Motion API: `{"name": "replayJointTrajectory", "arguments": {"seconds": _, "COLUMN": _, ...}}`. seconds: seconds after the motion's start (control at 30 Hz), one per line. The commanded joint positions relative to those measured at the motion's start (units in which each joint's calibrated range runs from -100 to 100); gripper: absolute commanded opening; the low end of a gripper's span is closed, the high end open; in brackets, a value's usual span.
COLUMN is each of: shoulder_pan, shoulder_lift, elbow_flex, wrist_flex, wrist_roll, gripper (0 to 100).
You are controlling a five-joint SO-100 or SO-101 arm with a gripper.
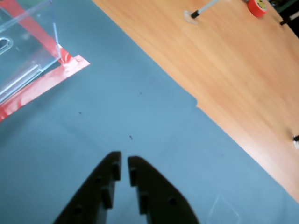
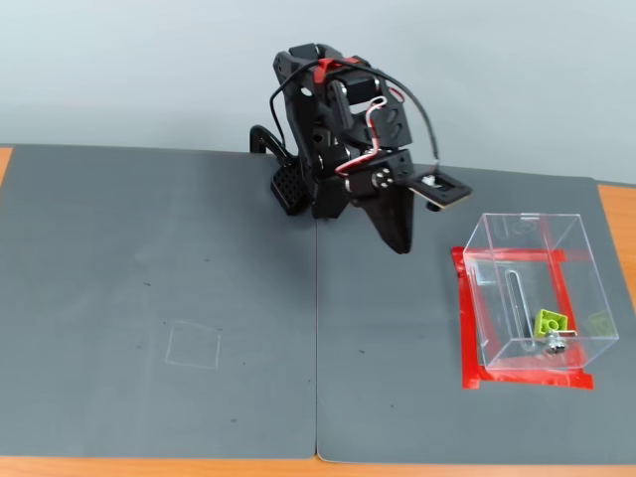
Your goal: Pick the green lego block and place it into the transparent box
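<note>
The green lego block (image 2: 553, 322) lies inside the transparent box (image 2: 517, 260), near the box's front wall beside a small metal fitting. The box stands on a red tape frame (image 2: 465, 328) at the right of the grey mat. My gripper (image 2: 400, 242) hangs well above the mat, left of the box and behind it, folded close to the arm's base. In the wrist view the two black fingers (image 1: 105, 186) of the gripper (image 1: 124, 161) stand almost together with nothing between them. A corner of the box (image 1: 28, 46) shows at top left. The block is out of the wrist view.
A grey mat (image 2: 149, 248) covers most of the wooden table (image 1: 224, 60). A faint square outline (image 2: 194, 346) is drawn on the mat's left half. On the wood lie a red tape roll (image 1: 257, 6) and a thin rod on a clear foot (image 1: 198, 12).
</note>
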Motion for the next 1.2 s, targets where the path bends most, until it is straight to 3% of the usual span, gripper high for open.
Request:
{"name": "replayJointTrajectory", "arguments": {"seconds": 0.0, "shoulder_pan": 4.82, "shoulder_lift": -8.20, "elbow_flex": 5.89, "wrist_flex": -0.73, "wrist_roll": -0.10, "gripper": 2}}
{"name": "replayJointTrajectory", "arguments": {"seconds": 0.37, "shoulder_pan": 13.84, "shoulder_lift": -30.16, "elbow_flex": 24.53, "wrist_flex": -0.82, "wrist_roll": -5.25, "gripper": 2}}
{"name": "replayJointTrajectory", "arguments": {"seconds": 0.77, "shoulder_pan": 17.50, "shoulder_lift": -29.74, "elbow_flex": 47.96, "wrist_flex": -18.61, "wrist_roll": -11.82, "gripper": 2}}
{"name": "replayJointTrajectory", "arguments": {"seconds": 0.97, "shoulder_pan": 23.77, "shoulder_lift": -29.40, "elbow_flex": 47.96, "wrist_flex": -18.61, "wrist_roll": -11.87, "gripper": 2}}
{"name": "replayJointTrajectory", "arguments": {"seconds": 1.17, "shoulder_pan": 24.06, "shoulder_lift": -29.48, "elbow_flex": 47.96, "wrist_flex": -13.23, "wrist_roll": -11.87, "gripper": 2}}
